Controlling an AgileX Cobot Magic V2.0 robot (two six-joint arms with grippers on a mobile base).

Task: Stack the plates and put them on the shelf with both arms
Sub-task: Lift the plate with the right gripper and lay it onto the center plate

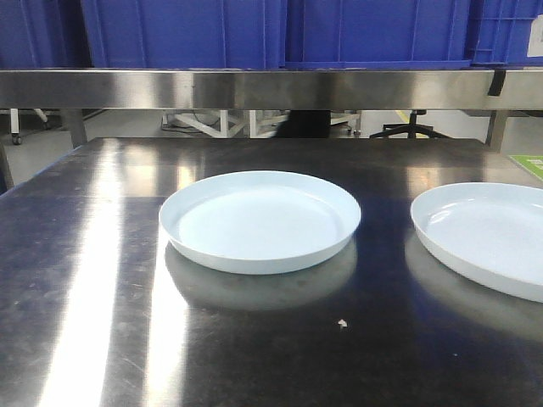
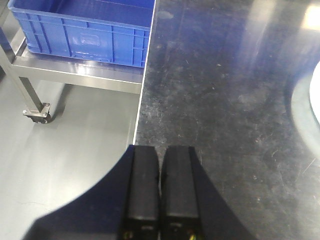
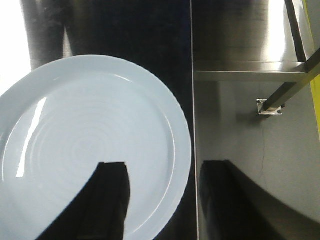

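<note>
Two pale blue-white plates lie apart on the steel table (image 1: pixel 85 280): one plate (image 1: pixel 260 220) in the middle, the other plate (image 1: pixel 488 237) at the right, cut by the frame. The steel shelf (image 1: pixel 271 89) runs across the back above the table. Neither gripper shows in the front view. My right gripper (image 3: pixel 165 167) is open above the right plate (image 3: pixel 85 135), straddling its right rim: one finger over the plate, the other past the table edge. My left gripper (image 2: pixel 160 150) is shut and empty over the table's left edge, with a sliver of plate (image 2: pixel 315 100) far to its right.
Blue crates (image 1: pixel 280 30) stand on the shelf. A blue crate (image 2: pixel 85 30) sits on a wheeled steel cart (image 2: pixel 37 112) left of the table. A small crumb (image 1: pixel 342 323) lies near the table's front. A steel frame leg (image 3: pixel 272 102) stands on the floor to the right.
</note>
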